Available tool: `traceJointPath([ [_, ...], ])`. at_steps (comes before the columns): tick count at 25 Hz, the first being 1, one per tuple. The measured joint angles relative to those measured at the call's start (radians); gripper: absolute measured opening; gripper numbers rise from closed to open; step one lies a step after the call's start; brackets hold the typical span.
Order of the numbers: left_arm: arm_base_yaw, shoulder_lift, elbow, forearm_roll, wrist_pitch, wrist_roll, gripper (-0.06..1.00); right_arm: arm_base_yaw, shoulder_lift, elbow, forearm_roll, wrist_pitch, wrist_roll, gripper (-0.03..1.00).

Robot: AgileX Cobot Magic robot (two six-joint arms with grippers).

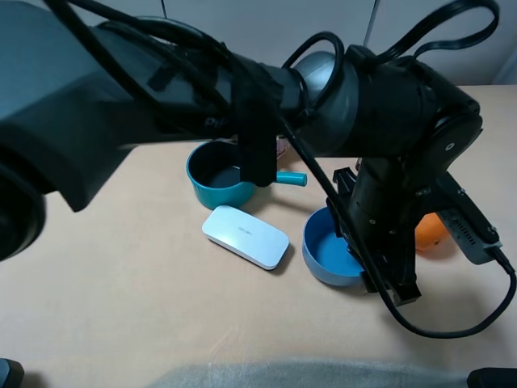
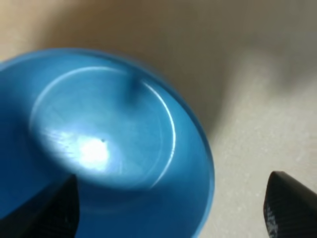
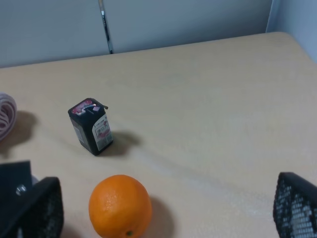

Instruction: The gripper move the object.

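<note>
While the left claw point(image 2: 168, 210) and right claw point(image 3: 166, 210) gape, one bowl point(image 2: 99, 144) sits near one orange point(image 3: 120, 206).

From where I stand I count one blue bowl point(image 1: 325, 246), one teal pot point(image 1: 216, 179) at its ten o'clock, one flat white case point(image 1: 245, 236) at its nine o'clock, one orange point(image 1: 432, 234) at its three o'clock, one small dark carton point(image 3: 90, 126), and one pale coiled thing point(image 3: 5, 118), half cut off by the right wrist view's edge.
</note>
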Motion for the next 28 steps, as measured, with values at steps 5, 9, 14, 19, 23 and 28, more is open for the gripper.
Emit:
traceJointPath([
  [5, 0.0, -0.052, -0.041, 0.0, 0.011, 0.0, 0.77, 0.0, 0.0, 0.0, 0.0, 0.0, 0.0, 0.67],
  [9, 0.002, -0.095, -0.07, 0.0, 0.04, 0.0, 0.77, 0.0, 0.0, 0.0, 0.0, 0.0, 0.0, 0.67],
  [14, 0.032, -0.156, -0.071, 0.009, 0.054, 0.0, 0.77, 0.0, 0.0, 0.0, 0.0, 0.0, 0.0, 0.67],
  [19, 0.095, -0.21, -0.071, 0.009, 0.09, 0.0, 0.77, 0.0, 0.0, 0.0, 0.0, 0.0, 0.0, 0.67],
  [23, 0.176, -0.244, -0.071, 0.01, 0.133, 0.0, 0.77, 0.0, 0.0, 0.0, 0.0, 0.0, 0.0, 0.67],
  [28, 0.299, -0.274, -0.071, 0.014, 0.174, 0.0, 0.77, 0.0, 0.0, 0.0, 0.0, 0.0, 0.0, 0.67],
])
